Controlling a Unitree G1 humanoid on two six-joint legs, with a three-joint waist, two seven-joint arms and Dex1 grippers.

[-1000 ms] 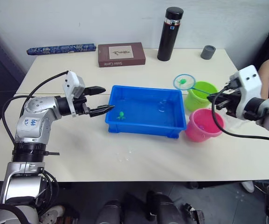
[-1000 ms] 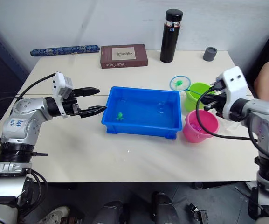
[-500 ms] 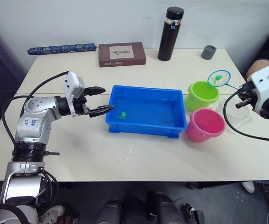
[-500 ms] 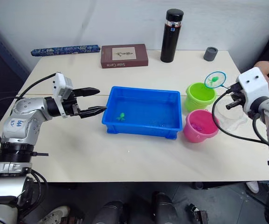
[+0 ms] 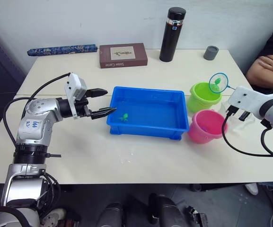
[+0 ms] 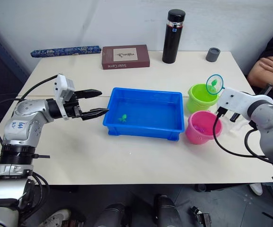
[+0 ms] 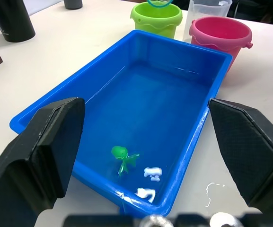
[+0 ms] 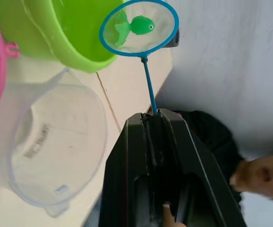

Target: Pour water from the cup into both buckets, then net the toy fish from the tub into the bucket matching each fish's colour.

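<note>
Right wrist view alone shows fingers (image 8: 150,137) clamped on the net (image 8: 139,28) handle (green fish (image 8: 137,25) inside). Left fingers (image 7: 56,146) are wide apart beside the tub (image 7: 183,52), empty.

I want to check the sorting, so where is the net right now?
In the left eye view the net is on the robot's right, held up by the right gripper over the far rim of the green bucket, with a green fish in it.

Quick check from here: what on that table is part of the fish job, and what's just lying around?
Job: tub with a green fish; net holding another green fish, in the right gripper; green bucket; pink bucket; clear cup.

Lying about: black flask, book, grey cup, blue patterned roll.
</note>
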